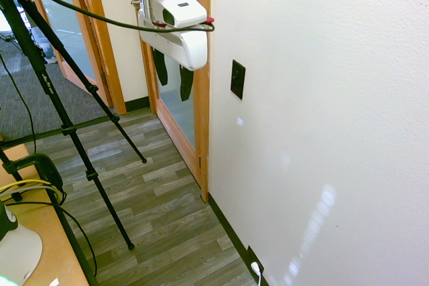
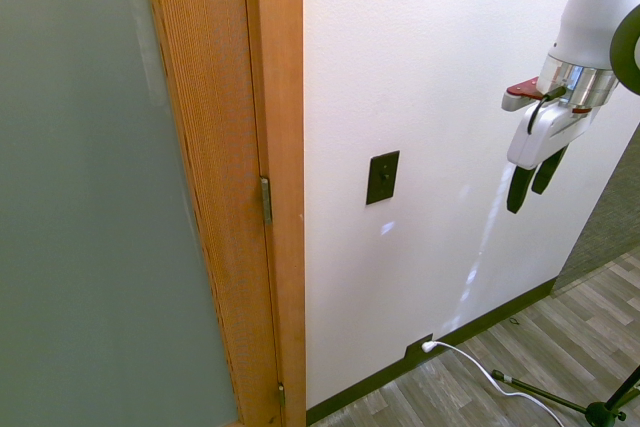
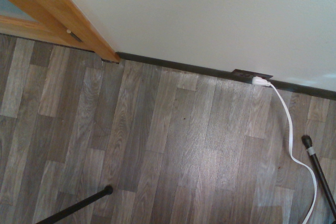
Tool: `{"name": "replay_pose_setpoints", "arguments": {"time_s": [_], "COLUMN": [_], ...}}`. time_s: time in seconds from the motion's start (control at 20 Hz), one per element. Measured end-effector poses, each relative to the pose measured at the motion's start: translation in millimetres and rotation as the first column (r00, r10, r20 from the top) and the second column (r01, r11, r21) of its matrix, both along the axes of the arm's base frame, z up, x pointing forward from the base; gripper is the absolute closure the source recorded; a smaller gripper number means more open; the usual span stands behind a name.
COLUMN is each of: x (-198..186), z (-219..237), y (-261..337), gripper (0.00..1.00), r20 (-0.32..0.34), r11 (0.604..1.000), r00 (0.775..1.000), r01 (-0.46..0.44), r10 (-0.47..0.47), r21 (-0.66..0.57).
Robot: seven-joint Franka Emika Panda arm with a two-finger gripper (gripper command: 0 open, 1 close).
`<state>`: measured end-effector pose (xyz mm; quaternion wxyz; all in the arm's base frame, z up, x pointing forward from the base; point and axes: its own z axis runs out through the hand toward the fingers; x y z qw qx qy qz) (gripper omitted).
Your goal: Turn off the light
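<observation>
Black switch on the white wall, tool hanging apart from it.

The light switch (image 2: 383, 177) sits upright on the wall (image 2: 450, 67), just beside the wooden door frame (image 2: 275, 147). The tool (image 2: 535, 183) points down, fingers wide and empty, well apart from it. Near the floor (image 3: 157, 145) is a black outlet plate (image 3: 251, 74) with a white plug (image 3: 261, 81).

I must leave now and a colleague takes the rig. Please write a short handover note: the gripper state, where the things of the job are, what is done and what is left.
Gripper: open, empty, pointing down, hanging in the air away from the wall.
Switch: small black upright plate on the white wall, just beside the wooden door frame. Nothing touches it.
Do not confuse it with the black outlet plate low at the baseboard, which has a white plug in it.
Done: nothing visible yet; the gripper is apart from the switch.
Left: bring the fingers to the switch and flip it.
</observation>
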<state>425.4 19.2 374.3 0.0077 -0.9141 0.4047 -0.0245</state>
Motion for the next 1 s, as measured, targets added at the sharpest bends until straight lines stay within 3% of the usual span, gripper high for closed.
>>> {"name": "replay_pose_setpoints", "arguments": {"time_s": [0.2,0.5,0.75,1.0], "x": [2.9,55.1,100.8,125.1], "z": [-0.6,-13.5,-50.8,-54.0], "y": [7.1,39.6,47.4,46.7], "gripper": [0.00,0.00,0.00,0.00], "r20": [0.017,0.148,0.285,0.385], "r11": [1.000,0.998,0.986,0.968], "r00": [1.000,0.987,0.944,0.891], "r01": [-0.013,0.059,0.162,0.247], "r10": [0.013,-0.062,-0.169,-0.241], "r21": [-0.003,0.029,0.049,0.035]}}
